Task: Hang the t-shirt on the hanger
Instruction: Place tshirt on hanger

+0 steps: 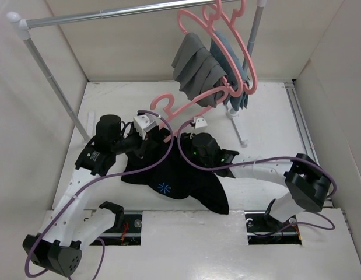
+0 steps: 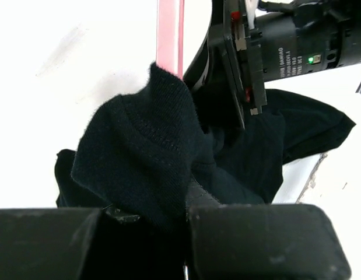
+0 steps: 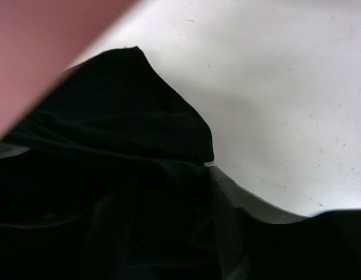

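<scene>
The t-shirt (image 1: pixel 180 181) lies crumpled on the table (image 1: pixel 267 116), star mark up, and the left gripper (image 2: pixel 183 227) is clamped on a bunched fold at its far edge. The right gripper (image 1: pixel 190 139) sits just beside it over the cloth, but its own view is too dark to tell its jaws' state. The hanger (image 1: pixel 192 105) stretches away from the shirt's far edge.

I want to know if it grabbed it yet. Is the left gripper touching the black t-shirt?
Touching. The left wrist view shows the left gripper shut on a bunched fold of the t-shirt, with the cloth pinched inside it.
</scene>
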Robot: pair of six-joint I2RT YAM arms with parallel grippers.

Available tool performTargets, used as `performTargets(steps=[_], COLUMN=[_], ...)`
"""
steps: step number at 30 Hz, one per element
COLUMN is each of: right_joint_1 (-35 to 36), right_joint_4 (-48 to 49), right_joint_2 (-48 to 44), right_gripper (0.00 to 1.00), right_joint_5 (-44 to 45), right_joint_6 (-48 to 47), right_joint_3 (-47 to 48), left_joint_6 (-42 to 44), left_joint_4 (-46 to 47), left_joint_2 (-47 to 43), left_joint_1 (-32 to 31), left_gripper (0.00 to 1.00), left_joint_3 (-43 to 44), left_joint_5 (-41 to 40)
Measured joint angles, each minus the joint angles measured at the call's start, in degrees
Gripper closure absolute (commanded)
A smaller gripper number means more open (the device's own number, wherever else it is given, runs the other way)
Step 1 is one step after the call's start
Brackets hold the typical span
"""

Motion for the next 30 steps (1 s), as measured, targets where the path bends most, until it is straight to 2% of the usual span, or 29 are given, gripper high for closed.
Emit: performTargets(steps=[1, 3, 8, 12, 16, 21, 25, 30], right_joint_1=[-0.15, -0.79, -3.93, -6.82, -10.88, -15.06, -17.25, -18.78], right_joint_4=[0.02, 0.17, 1.92, 1.77, -0.81, -9.09, -17.70, -25.99], right_joint_2=[0.22, 0.31, -0.59, -8.22, -23.39, -40.48, -49.59, -54.82], right_gripper=[0.73, 1.00, 1.00, 1.00, 1.00, 1.00, 1.00, 1.00], right_joint_5=[-0.39, -1.40, -3.34, -3.32, -2.82, -2.29, -3.37, -5.31], right_joint_6=[0.11, 0.31, 4.11, 6.78, 8.72, 9.94, 9.88, 6.97], right_joint_3=[0.00, -0.02, -3.65, -12.66, -20.37, -23.02, -23.23, -22.45], left_joint_6=[-0.20, -0.66, -1.07, 1.31, 8.59, 22.40, 31.95, 37.73], left_joint_4=[0.00, 0.42, 1.01, -0.46, -4.42, -10.12, -12.24, -11.47], left_joint_2=[-0.13, -0.59, -2.34, -3.21, -4.57, -5.20, -5.09, -2.08], left_joint_1=[0.00, 0.00, 0.00, 0.00, -0.02, -0.11, -0.31, -0.83], left_gripper=[1.00, 1.00, 1.00, 1.00, 1.00, 1.00, 1.00, 1.00], left_joint_3=[0.00, -0.22, -0.96, -1.07, -2.25, -3.61, -5.01, -5.73], left_joint_5=[-0.02, 0.00, 0.04, 0.57, 2.40, 3.06, 2.10, -1.44])
